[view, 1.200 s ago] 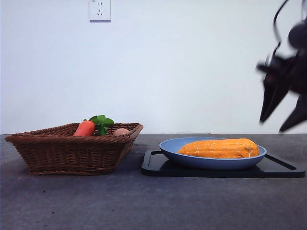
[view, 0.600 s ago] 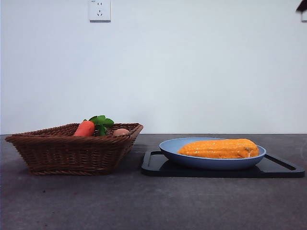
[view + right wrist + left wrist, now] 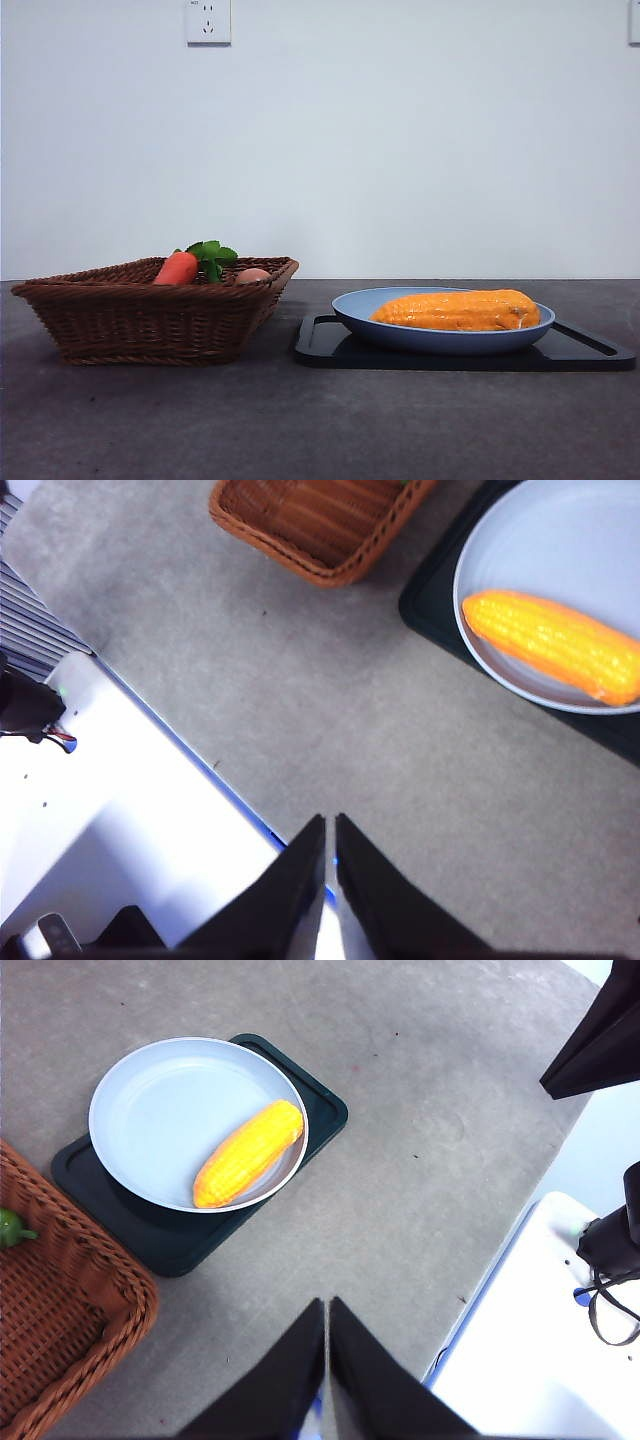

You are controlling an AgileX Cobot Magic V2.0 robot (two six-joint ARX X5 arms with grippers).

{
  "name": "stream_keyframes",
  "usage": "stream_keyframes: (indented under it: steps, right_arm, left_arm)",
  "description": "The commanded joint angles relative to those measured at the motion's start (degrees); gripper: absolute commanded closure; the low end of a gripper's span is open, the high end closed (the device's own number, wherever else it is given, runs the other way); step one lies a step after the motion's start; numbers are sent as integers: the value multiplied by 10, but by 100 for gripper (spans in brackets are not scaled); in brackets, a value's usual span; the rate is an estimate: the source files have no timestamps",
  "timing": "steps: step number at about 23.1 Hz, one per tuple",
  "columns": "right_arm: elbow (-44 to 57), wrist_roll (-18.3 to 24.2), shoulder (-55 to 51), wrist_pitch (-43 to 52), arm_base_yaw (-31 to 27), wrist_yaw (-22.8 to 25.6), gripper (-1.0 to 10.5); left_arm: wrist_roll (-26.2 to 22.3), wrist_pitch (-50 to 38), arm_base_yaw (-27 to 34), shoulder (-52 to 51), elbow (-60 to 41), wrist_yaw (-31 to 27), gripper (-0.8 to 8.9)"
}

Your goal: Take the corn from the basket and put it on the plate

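Observation:
The yellow-orange corn (image 3: pixel 458 309) lies lengthwise on the light-blue plate (image 3: pixel 350 308), also seen as corn (image 3: pixel 248 1153) on the plate (image 3: pixel 150 1110) and as corn (image 3: pixel 555 645) on the plate (image 3: pixel 560 550). The brown wicker basket (image 3: pixel 150 318) stands left of the plate; a corner of the basket (image 3: pixel 60 1290) and of the basket (image 3: pixel 310 525) shows in the wrist views. My left gripper (image 3: pixel 327 1305) is shut and empty, high above the table's edge. My right gripper (image 3: pixel 330 822) is likewise shut and empty, high and far from the plate. Neither gripper shows in the front view.
The plate rests on a flat black tray (image 3: pixel 590 352). In the basket lie a red-orange carrot (image 3: pixel 177 268) with green leaves (image 3: pixel 211 256) and a small tan ball (image 3: pixel 252 275). The other arm's dark jaw (image 3: pixel 600 1040) shows in the left wrist view.
The dark gripper that hung at the front view's upper right a second ago has risen out of that view. The corn, plate and basket have not moved.

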State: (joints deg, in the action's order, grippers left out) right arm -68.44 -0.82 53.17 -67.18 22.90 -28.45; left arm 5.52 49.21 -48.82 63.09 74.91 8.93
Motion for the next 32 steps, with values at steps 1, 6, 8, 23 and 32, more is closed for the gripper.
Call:
stream_keyframes:
  steps: [1, 6, 8, 23, 32]
  right_arm:
    - [-9, -6, 3, 12, 4, 0, 945]
    - [-9, -4, 3, 16, 2, 0, 945]
    - [-9, -4, 2, 16, 2, 0, 945]
    - [-9, -4, 2, 16, 2, 0, 945]
    - [-9, -4, 2, 16, 2, 0, 945]
  left_arm:
    - [-2, -8, -3, 7, 6, -2, 807]
    - [-1, -12, -3, 7, 6, -2, 807]
    - [-1, -12, -3, 7, 6, -2, 807]
    - [-160, -203, 196, -123, -63, -30, 807]
    - [-171, -419, 427, -362, -341, -32, 807]
